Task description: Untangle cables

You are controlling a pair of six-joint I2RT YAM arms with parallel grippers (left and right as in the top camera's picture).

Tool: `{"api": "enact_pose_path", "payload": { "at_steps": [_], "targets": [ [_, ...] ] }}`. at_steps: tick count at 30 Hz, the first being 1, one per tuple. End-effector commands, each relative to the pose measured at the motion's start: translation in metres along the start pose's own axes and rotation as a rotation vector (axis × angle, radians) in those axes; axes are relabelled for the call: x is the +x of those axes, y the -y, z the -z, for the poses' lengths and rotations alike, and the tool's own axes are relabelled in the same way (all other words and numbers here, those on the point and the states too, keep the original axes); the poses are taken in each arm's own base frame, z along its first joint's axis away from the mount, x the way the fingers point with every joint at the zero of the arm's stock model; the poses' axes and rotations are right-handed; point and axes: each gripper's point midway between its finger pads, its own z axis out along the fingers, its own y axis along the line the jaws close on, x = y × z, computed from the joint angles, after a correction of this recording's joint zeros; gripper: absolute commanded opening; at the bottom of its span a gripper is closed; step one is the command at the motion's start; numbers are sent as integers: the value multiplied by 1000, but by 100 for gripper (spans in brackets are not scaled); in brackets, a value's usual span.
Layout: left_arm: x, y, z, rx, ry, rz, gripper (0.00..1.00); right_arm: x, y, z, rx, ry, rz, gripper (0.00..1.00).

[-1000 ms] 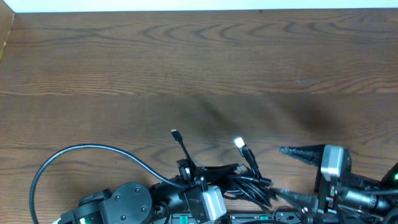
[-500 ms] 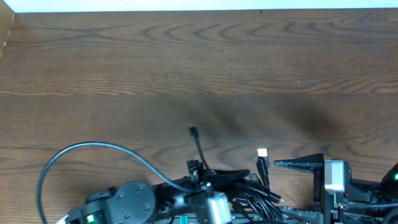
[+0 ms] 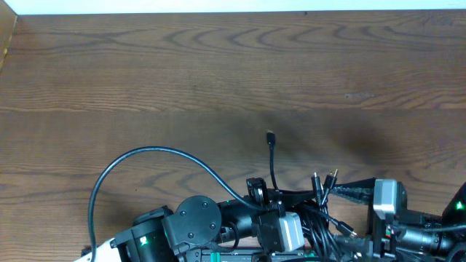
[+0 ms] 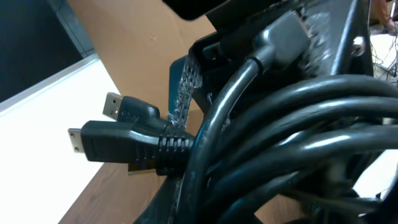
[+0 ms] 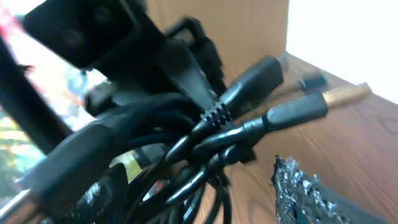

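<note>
At the near edge of the table (image 3: 218, 73), right of centre, the left gripper (image 3: 271, 198) is pressed together on the cables (image 3: 314, 218), a bunch of glossy black cords looped over one another. One thin cord (image 3: 273, 164) stands out of the grip and runs straight toward the far edge, ending in a small plug (image 3: 270, 135); just right of it, two more plugs (image 3: 322, 177) with metal tips point the same way, fanned slightly apart. The right gripper (image 3: 342, 211) is spread, its textured finger (image 3: 349, 191) pointing left at the bunch, just beside those plugs.
</note>
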Motion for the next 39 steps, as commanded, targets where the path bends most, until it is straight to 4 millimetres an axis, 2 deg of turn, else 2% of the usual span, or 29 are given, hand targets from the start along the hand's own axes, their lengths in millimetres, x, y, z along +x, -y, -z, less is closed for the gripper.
{"api": "enact_pose_path", "payload": {
  "at_steps": [1,6,11,20,23,27,31,35,39],
  "targets": [
    [-34,9,13,62,120,11,7,16,44,7,263,-84,-22,68],
    [-44,8,25,50,156,4,7,40,71,20,456,-176,-101,67],
    [-56,6,37,38,199,8,7,61,91,38,625,-256,-174,71],
    [-66,7,44,50,240,29,7,75,96,48,693,-313,-215,73],
    [-63,-5,43,-16,222,84,7,76,95,48,695,-311,-238,73],
    [-48,-48,47,-258,172,270,7,77,91,45,674,-300,-271,75],
    [-23,-88,63,-530,128,449,7,72,75,32,553,-267,-286,78],
    [-5,-106,76,-682,102,543,7,60,51,17,380,-221,-245,78],
    [2,-110,77,-720,84,553,7,47,25,7,202,-169,-155,76]
  ]
}}
